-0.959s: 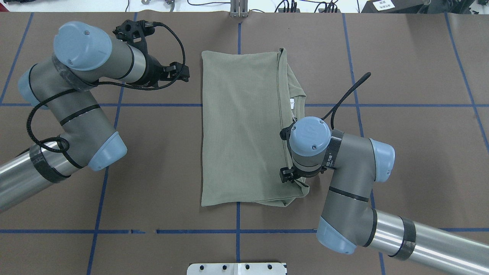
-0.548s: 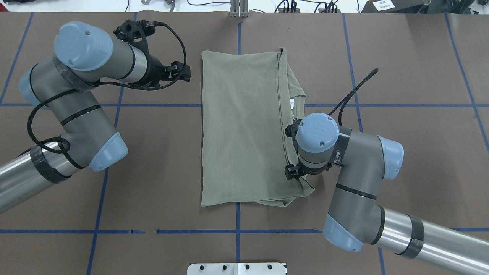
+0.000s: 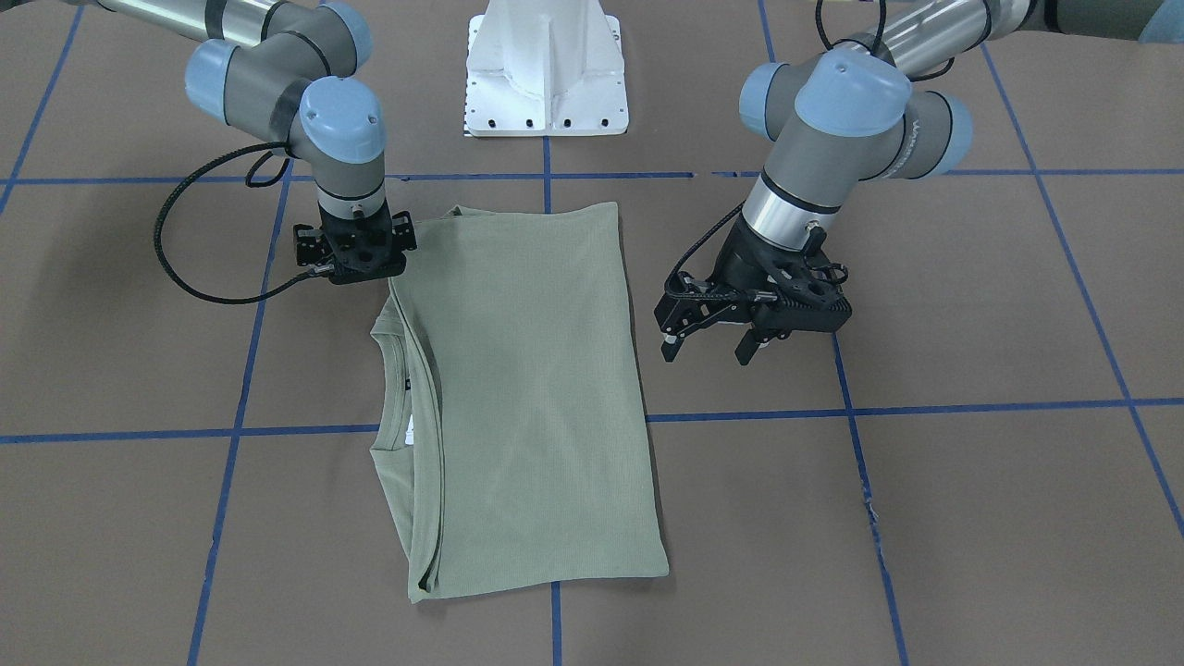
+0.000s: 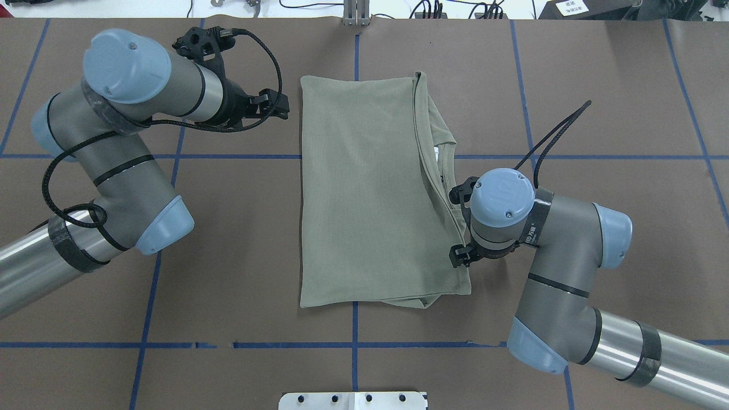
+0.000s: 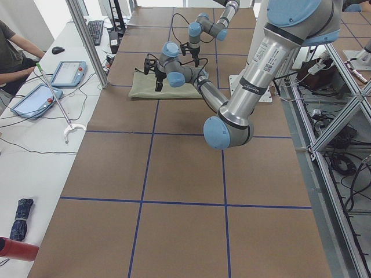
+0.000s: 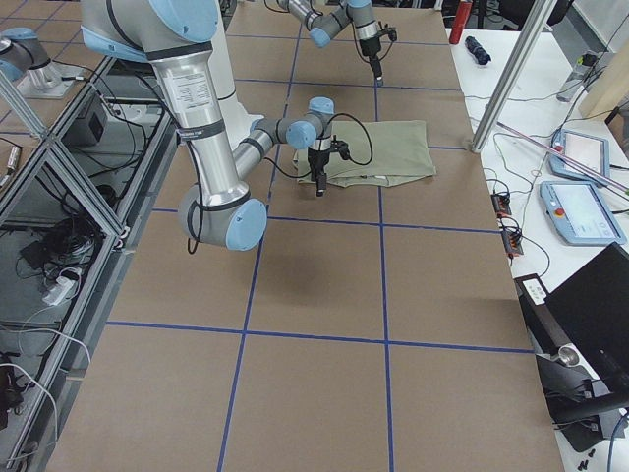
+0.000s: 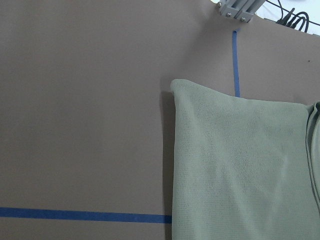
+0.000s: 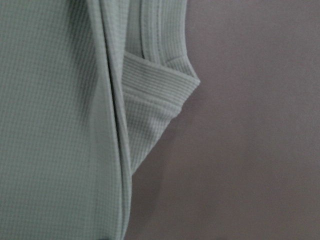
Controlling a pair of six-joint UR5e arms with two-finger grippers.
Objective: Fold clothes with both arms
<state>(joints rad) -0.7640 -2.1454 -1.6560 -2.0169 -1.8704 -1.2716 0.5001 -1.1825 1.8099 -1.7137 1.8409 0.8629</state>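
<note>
Left hand (image 3: 705, 350) spread, right hand (image 3: 352, 257) low

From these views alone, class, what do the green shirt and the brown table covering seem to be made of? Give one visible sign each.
Shirt: soft matte knit fabric; the right wrist view shows a fine grid texture and a ribbed band.
Table covering: probably brown paper or a thin matte sheet; flat, dull, no weave visible.

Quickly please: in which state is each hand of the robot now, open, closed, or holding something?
Left hand: open, holding nothing, beside the shirt.
Right hand: open, holding nothing; it points down at the shirt's edge.
</note>
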